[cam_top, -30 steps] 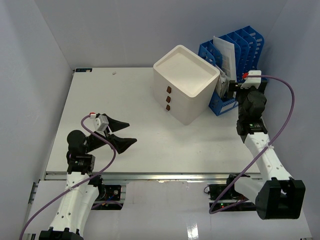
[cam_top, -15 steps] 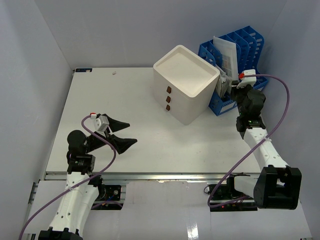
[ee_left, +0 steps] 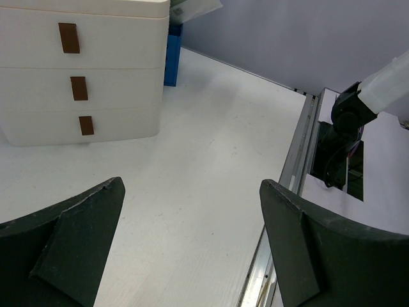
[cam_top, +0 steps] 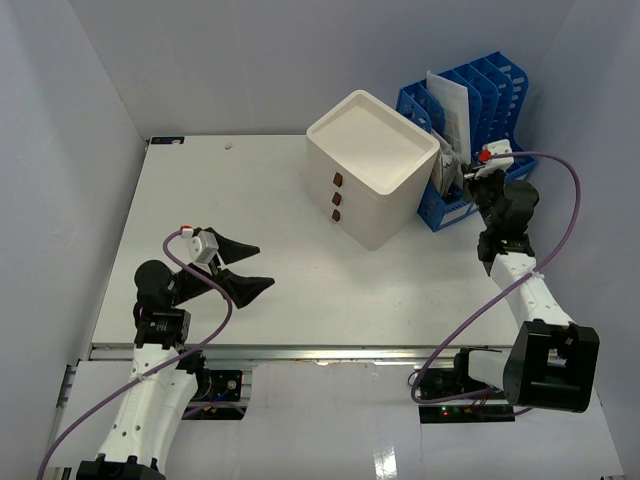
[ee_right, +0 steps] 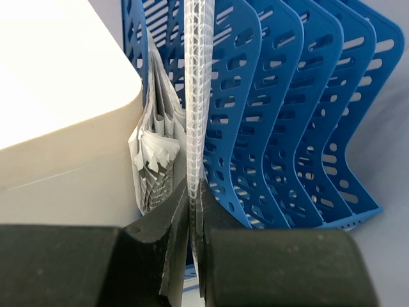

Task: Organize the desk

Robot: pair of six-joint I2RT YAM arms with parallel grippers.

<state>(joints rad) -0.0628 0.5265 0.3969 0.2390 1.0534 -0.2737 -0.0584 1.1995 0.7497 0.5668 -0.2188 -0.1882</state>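
Landmark is the white drawer box point(cam_top: 372, 180): three drawers, brown handles point(cam_top: 337, 198) facing near-left. The desk point(cam_top: 250, 200) runs under the box and spreads mostly to its left and toward me. Its metal rail point(cam_top: 300, 350) is along the near edge, well apart from the box.

My left gripper point(cam_top: 262, 266) is well to the near-left of the box, over bare desk with its jaws spread wide and nothing between them. From the left wrist view the box fronts show past the fingers. The tips don't touch the surface.

The blue file rack point(cam_top: 480, 100) is just beside the box on its right. Its dividers are upright, and the nearest one sits close to the box wall.

My right gripper point(ee_right: 193, 192) is at the near-right corner of the box, at the front of the rack. The jaws are nearly together, pinching the lower edge of a spiral-edged booklet point(ee_right: 195, 96). The booklet stands upright in the rack slot closest to the box.

Folded papers point(ee_right: 156, 160) are squeezed between the box wall and the booklet, inside the rack.

A small white speck point(cam_top: 229, 146) lies on the desk far left of the box, near the back edge. It is too small to identify.
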